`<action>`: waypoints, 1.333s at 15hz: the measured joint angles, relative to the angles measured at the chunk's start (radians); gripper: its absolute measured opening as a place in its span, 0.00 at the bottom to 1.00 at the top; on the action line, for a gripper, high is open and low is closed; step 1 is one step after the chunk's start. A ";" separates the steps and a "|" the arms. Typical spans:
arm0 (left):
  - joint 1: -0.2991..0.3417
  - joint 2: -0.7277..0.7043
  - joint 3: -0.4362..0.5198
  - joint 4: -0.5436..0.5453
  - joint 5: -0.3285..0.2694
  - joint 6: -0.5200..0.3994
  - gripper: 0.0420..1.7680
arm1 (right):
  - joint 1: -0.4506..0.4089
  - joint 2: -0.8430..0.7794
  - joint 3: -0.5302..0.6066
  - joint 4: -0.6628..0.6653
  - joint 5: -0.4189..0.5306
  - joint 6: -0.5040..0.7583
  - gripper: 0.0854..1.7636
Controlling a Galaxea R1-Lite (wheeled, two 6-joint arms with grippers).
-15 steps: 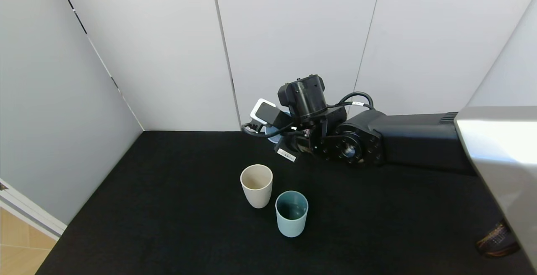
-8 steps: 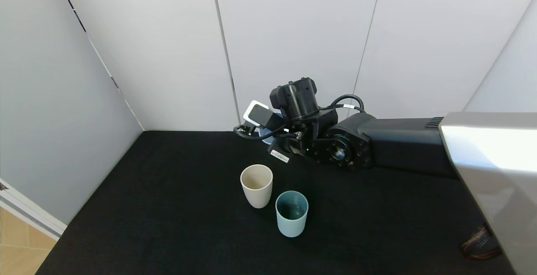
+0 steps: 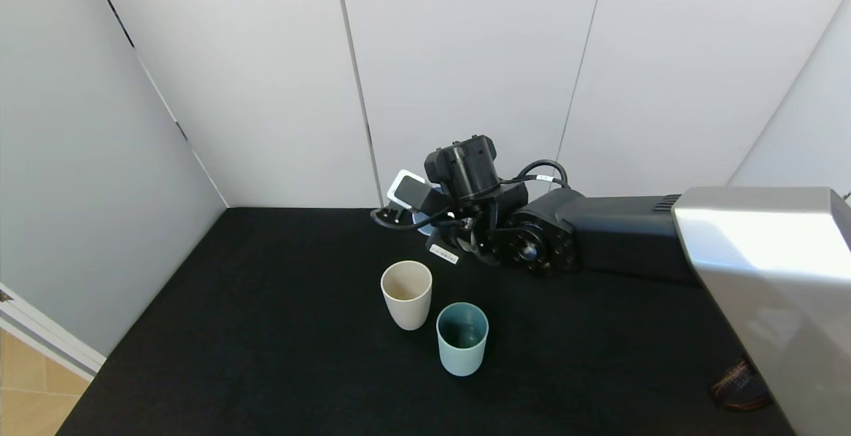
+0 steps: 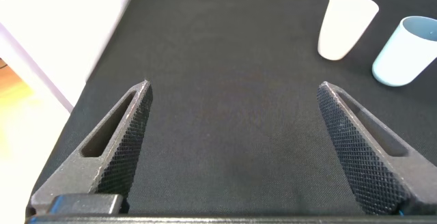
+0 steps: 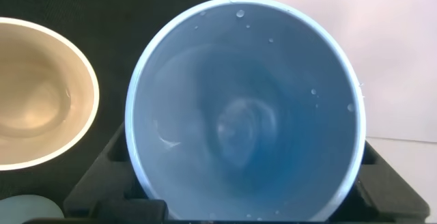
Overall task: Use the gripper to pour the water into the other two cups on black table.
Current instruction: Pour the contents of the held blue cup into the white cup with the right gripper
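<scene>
The cream-beige cup [image 3: 406, 293] and the pale teal cup [image 3: 462, 337] stand upright, side by side, mid-table on the black table [image 3: 266, 329]. My right gripper [image 3: 420, 215] is behind them near the back wall, shut on a periwinkle-blue cup [image 3: 421, 220] that my wrist mostly hides. In the right wrist view the blue cup [image 5: 246, 108] fills the frame, with droplets on its inner wall and a faint water surface. The cream cup [image 5: 37, 94] beside it shows a faint wet glint inside. My left gripper [image 4: 234, 87] is open and empty over bare cloth, out of the head view.
White wall panels [image 3: 465, 57] close off the back and left of the table. The table's left edge [image 3: 80, 389] drops to a wooden floor. A dark brown object [image 3: 736, 384] lies at the front right, under my right arm's silver shell.
My right arm has moved only slightly with the blue cup. The two standing cups have not moved.
</scene>
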 joint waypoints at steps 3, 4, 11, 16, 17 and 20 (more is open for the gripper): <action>-0.001 0.000 0.000 0.000 0.000 0.000 0.97 | 0.008 0.014 0.000 -0.001 -0.010 -0.042 0.74; -0.001 0.000 0.000 0.000 0.000 0.000 0.97 | 0.010 0.016 0.000 -0.003 -0.021 -0.054 0.74; -0.001 0.000 0.000 0.000 0.000 0.000 0.97 | 0.031 0.024 0.001 -0.008 -0.085 -0.103 0.74; -0.001 0.000 0.000 0.000 0.000 0.000 0.97 | 0.038 0.030 0.001 -0.012 -0.119 -0.153 0.74; -0.001 0.000 0.000 0.000 0.000 0.000 0.97 | 0.039 0.031 0.001 -0.012 -0.119 -0.157 0.74; -0.001 0.000 0.000 0.000 0.000 0.000 0.97 | 0.040 0.036 0.001 -0.015 -0.131 -0.177 0.74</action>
